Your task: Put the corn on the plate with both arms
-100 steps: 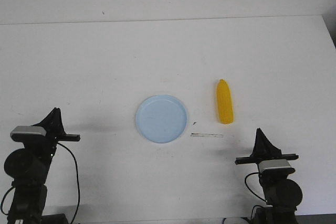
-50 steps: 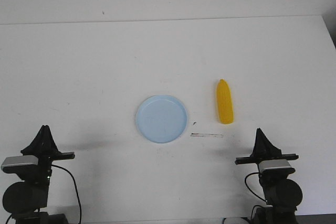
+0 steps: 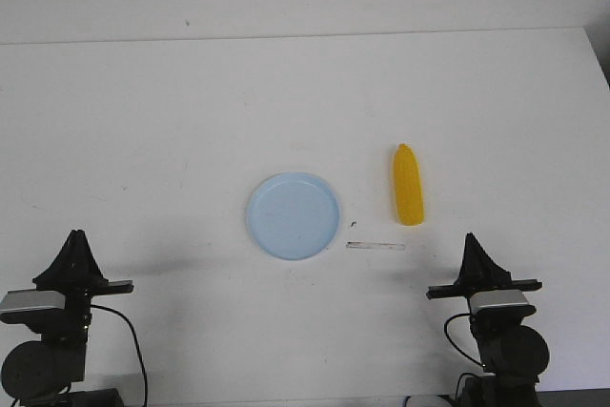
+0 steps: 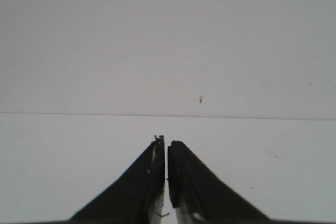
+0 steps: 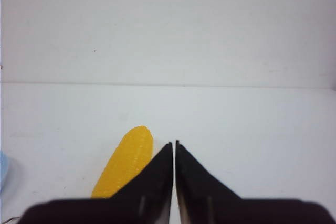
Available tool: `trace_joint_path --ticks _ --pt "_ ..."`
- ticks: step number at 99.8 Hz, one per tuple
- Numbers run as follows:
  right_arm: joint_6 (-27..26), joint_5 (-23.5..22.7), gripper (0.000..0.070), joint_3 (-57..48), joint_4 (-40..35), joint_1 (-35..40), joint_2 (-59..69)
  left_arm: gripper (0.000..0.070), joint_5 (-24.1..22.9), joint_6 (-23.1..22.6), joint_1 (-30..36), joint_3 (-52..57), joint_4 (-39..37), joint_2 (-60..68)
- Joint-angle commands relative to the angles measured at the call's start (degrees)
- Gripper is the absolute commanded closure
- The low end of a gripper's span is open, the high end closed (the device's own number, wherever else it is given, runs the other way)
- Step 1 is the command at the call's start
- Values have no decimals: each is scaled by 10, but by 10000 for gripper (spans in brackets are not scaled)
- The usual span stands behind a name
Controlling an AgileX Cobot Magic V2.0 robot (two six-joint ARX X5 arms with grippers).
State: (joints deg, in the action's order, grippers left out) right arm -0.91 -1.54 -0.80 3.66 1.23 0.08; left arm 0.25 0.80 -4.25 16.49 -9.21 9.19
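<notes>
The yellow corn (image 3: 409, 185) lies on the white table, right of the pale blue plate (image 3: 294, 215), its pointed end away from me. It also shows in the right wrist view (image 5: 125, 163), just beside the fingers. My right gripper (image 3: 474, 240) is shut and empty, near the front edge, a little in front and right of the corn; its jaws meet in the right wrist view (image 5: 174, 142). My left gripper (image 3: 74, 235) is shut and empty at the front left, far from the plate; in the left wrist view (image 4: 166, 140) it sees only bare table.
A small clear strip (image 3: 376, 246) lies on the table between the plate and my right arm. The table's back edge (image 3: 305, 35) meets a white wall. A sliver of the plate's rim (image 5: 2, 174) shows in the right wrist view.
My left arm has drawn back toward the front left corner. The right arm, the corn and the plate have not moved.
</notes>
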Motion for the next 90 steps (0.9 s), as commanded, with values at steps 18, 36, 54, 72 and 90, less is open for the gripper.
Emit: trace_joint_path --ticks 18,36,54,72,90 --pt "-7 0 694 1 6 1 0 699 -1 1 -1 2 -7 -2" --pt "-6 1 694 1 6 1 0 699 -1 1 -1 2 -7 -2" --pt "-8 1 696 -7 9 3 0 699 -1 1 -1 2 -7 -2" --pt "13 31 696 -65 -16 20 40 699 -1 1 -1 2 -7 -2" --pt "23 50 696 -145 -56 28 155 699 -1 1 -1 2 -7 -2"
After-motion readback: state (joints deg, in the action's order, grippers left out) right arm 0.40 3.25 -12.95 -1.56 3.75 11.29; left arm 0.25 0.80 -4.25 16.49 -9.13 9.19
